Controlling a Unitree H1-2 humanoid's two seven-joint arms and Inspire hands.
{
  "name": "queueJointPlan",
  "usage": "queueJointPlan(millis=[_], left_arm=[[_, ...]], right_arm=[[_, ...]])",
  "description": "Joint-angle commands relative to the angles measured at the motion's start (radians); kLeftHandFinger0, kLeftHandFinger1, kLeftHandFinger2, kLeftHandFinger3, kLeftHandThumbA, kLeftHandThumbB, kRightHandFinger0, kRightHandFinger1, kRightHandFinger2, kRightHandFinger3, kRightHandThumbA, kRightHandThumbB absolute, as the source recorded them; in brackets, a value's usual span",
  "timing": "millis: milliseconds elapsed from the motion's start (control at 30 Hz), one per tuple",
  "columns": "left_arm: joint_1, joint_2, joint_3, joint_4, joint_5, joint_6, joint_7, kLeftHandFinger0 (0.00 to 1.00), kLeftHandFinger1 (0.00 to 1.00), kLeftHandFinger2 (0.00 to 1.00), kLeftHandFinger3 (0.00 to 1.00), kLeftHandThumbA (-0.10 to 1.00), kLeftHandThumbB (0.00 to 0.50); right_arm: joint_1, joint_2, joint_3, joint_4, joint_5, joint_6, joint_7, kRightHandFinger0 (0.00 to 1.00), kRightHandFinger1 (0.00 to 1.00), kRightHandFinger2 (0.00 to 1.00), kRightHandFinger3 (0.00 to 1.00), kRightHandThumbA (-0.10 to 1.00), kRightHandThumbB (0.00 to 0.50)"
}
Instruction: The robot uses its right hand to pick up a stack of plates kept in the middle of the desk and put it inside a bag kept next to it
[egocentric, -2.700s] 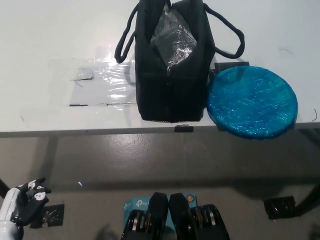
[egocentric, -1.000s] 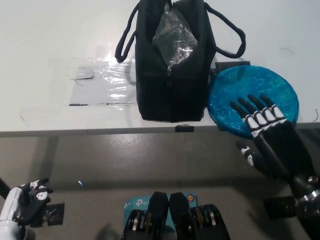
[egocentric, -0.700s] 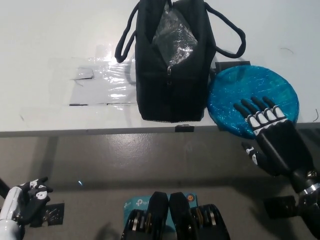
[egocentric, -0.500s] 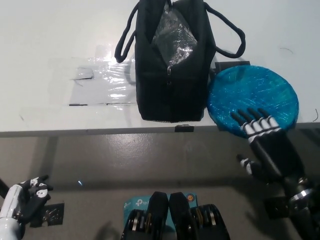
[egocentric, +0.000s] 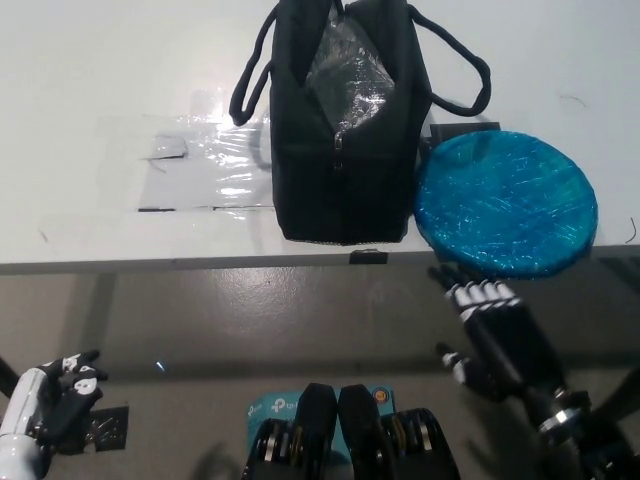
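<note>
The right hand (egocentric: 495, 335) is hovering below the front edge of the worktop (egocentric: 100, 80), over the grey floor (egocentric: 250, 320), with its fingers spread apart and holding nothing. Its fingertips are pointing up toward the worktop's edge, near the stack of plates (egocentric: 505, 203) but apart from it.

The stack of plates is lying flat at the right side of the worktop, wrapped in shiny blue film, with its near rim reaching the worktop's front edge. Its left rim is sitting just beside the bag (egocentric: 343, 130); whether the two are touching cannot be told. The bag is black and is standing upright with its top open, showing a crinkled silvery lining inside. Its rope handles (egocentric: 252, 75) are drooping out to both sides.

A patch of clear tape (egocentric: 205, 160) is shining on the worktop to the left of the bag.

The left hand (egocentric: 55, 395) is resting low at the picture's lower left, over the floor, well apart from the worktop, with its fingers loosely apart and empty.
</note>
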Motion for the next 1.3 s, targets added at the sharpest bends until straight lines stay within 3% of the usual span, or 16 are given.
queueJointPlan(millis=[0, 67, 133, 333, 467, 567, 633, 800, 900, 1200, 1267], left_arm=[[-0.004, 0.026, 0.001, -0.037, -0.006, 0.015, -0.017, 0.64, 0.69, 0.8, 0.95, -0.1, 0.0], [0.001, 0.025, 0.001, -0.038, -0.003, 0.015, -0.015, 0.64, 0.68, 0.78, 0.94, -0.1, 0.0], [0.009, 0.026, -0.001, -0.041, 0.001, 0.015, -0.015, 0.68, 0.71, 0.82, 0.94, -0.1, 0.0], [0.007, 0.032, -0.007, -0.03, 0.008, 0.01, -0.016, 0.68, 0.72, 0.82, 0.94, -0.1, 0.0], [0.0, 0.031, -0.007, -0.028, 0.005, 0.009, -0.014, 0.66, 0.71, 0.83, 0.93, -0.1, 0.0], [-0.002, 0.031, -0.008, -0.027, 0.005, 0.007, -0.014, 0.65, 0.7, 0.82, 0.93, -0.1, 0.0], [-0.002, 0.032, -0.008, -0.025, 0.004, 0.005, -0.015, 0.66, 0.7, 0.81, 0.93, -0.1, 0.0], [0.0, 0.029, -0.008, -0.033, 0.003, 0.008, -0.012, 0.66, 0.7, 0.8, 0.94, -0.1, 0.0], [0.005, 0.033, -0.013, -0.028, 0.007, 0.003, -0.016, 0.68, 0.71, 0.82, 0.95, -0.1, 0.0], [0.015, 0.028, -0.012, -0.036, 0.004, 0.009, -0.013, 0.67, 0.71, 0.82, 0.93, -0.1, 0.0], [0.014, 0.029, -0.012, -0.03, 0.005, 0.006, -0.012, 0.67, 0.71, 0.83, 0.94, -0.1, 0.0]], right_arm=[[-0.069, -0.04, -0.055, -0.022, -0.029, 0.027, -0.089, 1.0, 1.0, 1.0, 1.0, 0.63, 0.449], [-0.083, -0.053, -0.055, -0.033, -0.08, 0.034, -0.122, 1.0, 1.0, 1.0, 1.0, 0.68, 0.469], [-0.086, -0.058, -0.055, -0.057, -0.062, -0.005, -0.137, 1.0, 1.0, 1.0, 1.0, 0.63, 0.477], [-0.072, -0.057, -0.008, -0.132, -0.071, -0.042, -0.114, 1.0, 1.0, 1.0, 1.0, 0.63, 0.479], [-0.064, -0.052, 0.03, -0.19, -0.103, -0.034, -0.078, 1.0, 1.0, 1.0, 1.0, 0.67, 0.435], [-0.066, -0.051, 0.043, -0.197, -0.032, -0.073, -0.067, 1.0, 1.0, 1.0, 1.0, 0.53, 0.399], [-0.065, -0.051, 0.045, -0.2, -0.028, -0.078, -0.065, 1.0, 1.0, 1.0, 1.0, 0.53, 0.398], [-0.072, -0.061, 0.041, -0.196, -0.069, -0.057, -0.048, 1.0, 1.0, 1.0, 1.0, 0.57, 0.437], [-0.097, -0.08, 0.006, -0.155, -0.065, -0.042, -0.065, 1.0, 1.0, 1.0, 1.0, 0.6, 0.5], [-0.172, -0.15, -0.073, -0.094, -0.139, 0.075, -0.025, 1.0, 1.0, 1.0, 1.0, 0.78, 0.5], [-0.177, -0.153, -0.081, -0.087, -0.148, 0.093, -0.029, 1.0, 1.0, 1.0, 1.0, 0.77, 0.5]])
